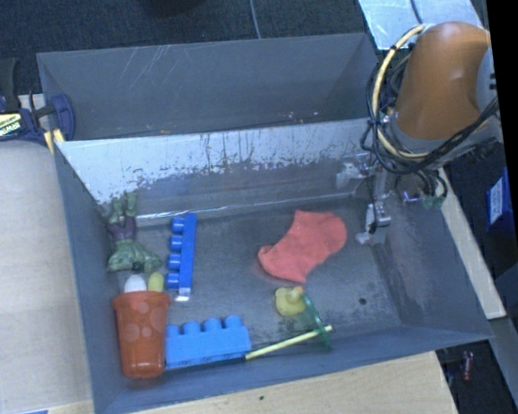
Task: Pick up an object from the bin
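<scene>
Blue brick [206,341] lies untouched by the bin's [224,87] near edge, and our hand [372,227], beside the pink cloth [302,246], has lifted nothing yet, open or closed we cannot tell.

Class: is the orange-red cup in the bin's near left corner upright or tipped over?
Tipped over. The cup lies on its side along the bin's left wall, its flank facing up and its wider rim end pointing sideways, not upward.
</scene>
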Robot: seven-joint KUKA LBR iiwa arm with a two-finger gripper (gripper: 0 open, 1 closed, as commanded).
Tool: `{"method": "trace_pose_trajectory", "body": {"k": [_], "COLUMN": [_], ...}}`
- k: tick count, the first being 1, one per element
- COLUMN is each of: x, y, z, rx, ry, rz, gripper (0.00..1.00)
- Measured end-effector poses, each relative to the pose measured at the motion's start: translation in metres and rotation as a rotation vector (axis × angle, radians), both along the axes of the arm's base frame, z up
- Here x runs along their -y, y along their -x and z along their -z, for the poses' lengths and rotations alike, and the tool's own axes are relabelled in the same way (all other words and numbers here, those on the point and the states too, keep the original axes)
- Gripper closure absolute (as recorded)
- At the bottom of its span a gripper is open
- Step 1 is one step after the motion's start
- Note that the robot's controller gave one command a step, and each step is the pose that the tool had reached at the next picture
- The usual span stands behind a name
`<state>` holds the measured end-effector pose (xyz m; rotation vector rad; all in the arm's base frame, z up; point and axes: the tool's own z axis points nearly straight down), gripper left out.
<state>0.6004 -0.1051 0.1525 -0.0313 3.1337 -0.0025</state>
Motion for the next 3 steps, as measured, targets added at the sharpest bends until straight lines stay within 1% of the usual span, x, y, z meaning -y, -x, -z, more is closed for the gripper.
{"method": "trace_pose_trajectory", "body": {"k": [1,2,3], "x": [-0.013,-0.039,-0.038], "y": [-0.002,-0.003,-0.014], "z": [0.035,0.064,0.08], "rx": [0.002,0.004,0.012], "ry": [-0.001,0.002,0.005], "rz": [0.109,-0.193,-0.252], "gripper": [0.0,0.0,1.0]}}
